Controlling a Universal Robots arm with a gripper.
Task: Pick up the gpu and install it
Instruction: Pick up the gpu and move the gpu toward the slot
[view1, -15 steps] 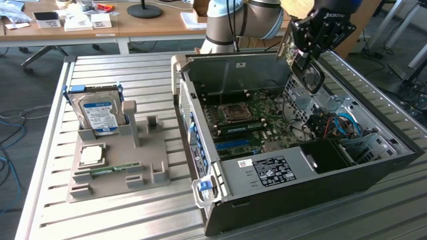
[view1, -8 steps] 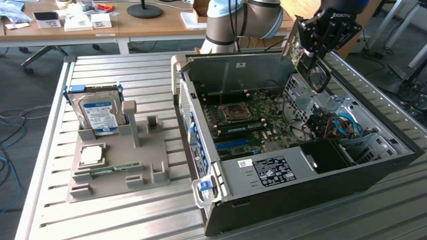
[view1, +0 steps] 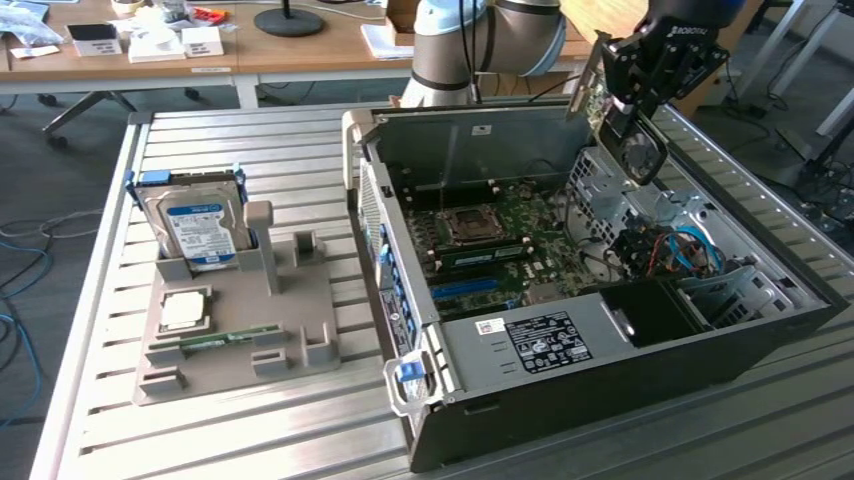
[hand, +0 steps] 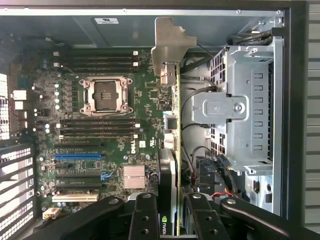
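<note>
My gripper (view1: 643, 92) hangs above the far right corner of the open computer case (view1: 747, 330), shut on the gpu (view1: 633, 145). The card hangs below the fingers, its black cooler facing the exterior view's left and its pale bracket toward the far long side of the case. In the wrist view the gpu (hand: 169, 165) appears edge-on between the two black fingers (hand: 145, 215), with its metal bracket (hand: 167, 45) pointing away from the gripper (hand: 172, 222). It sits above the motherboard (hand: 110, 125), off to the side of the expansion slots (hand: 77, 156), near the drive cage (hand: 250, 110).
A grey parts holder (view1: 227, 330) stands on the slatted metal table (view1: 267, 440) at the exterior view's left, carrying a blue-labelled hard drive (view1: 198, 225), a processor (view1: 183, 310) and a memory stick (view1: 220, 340). The power supply (view1: 534, 345) fills the case's near end. Cables (view1: 681, 250) lie beside the drive cage.
</note>
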